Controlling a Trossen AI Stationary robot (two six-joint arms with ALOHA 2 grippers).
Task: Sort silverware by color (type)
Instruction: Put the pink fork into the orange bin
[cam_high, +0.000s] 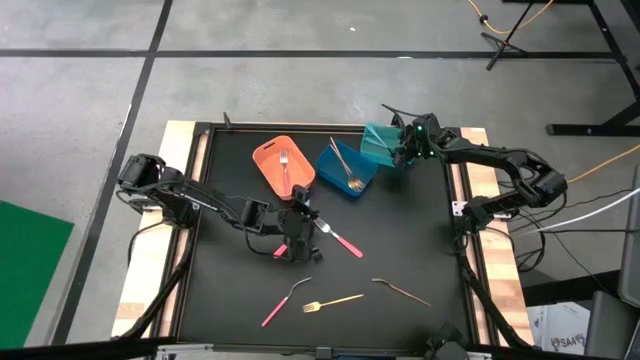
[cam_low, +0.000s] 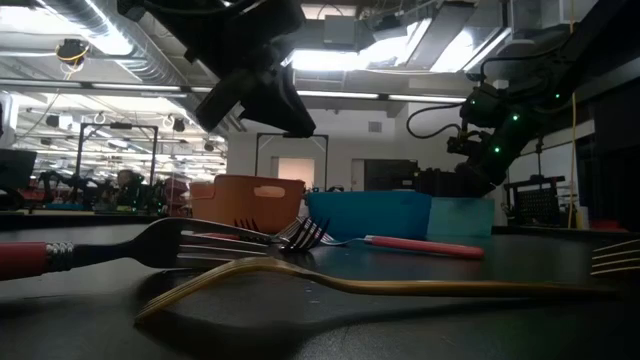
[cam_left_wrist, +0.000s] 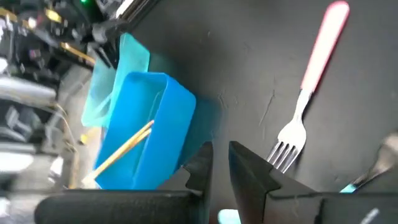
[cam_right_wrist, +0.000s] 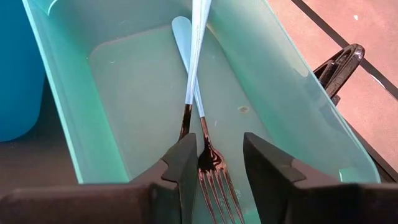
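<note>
Overhead, right hand (cam_high: 403, 150) (fingers parted) crowds teal bin (cam_high: 377, 141) corner.

Both arms are black, built of slim jointed links with bulkier housings at the joints and black cables trailing along them. The right tool (cam_high: 405, 150) carries small green lights near its wrist. Each tool ends in two blocky dark fingers (cam_right_wrist: 180, 171).

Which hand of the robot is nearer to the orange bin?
The left hand: it hangs just below the orange bin in the high view. The right hand is far across, over the teal bin.
</note>
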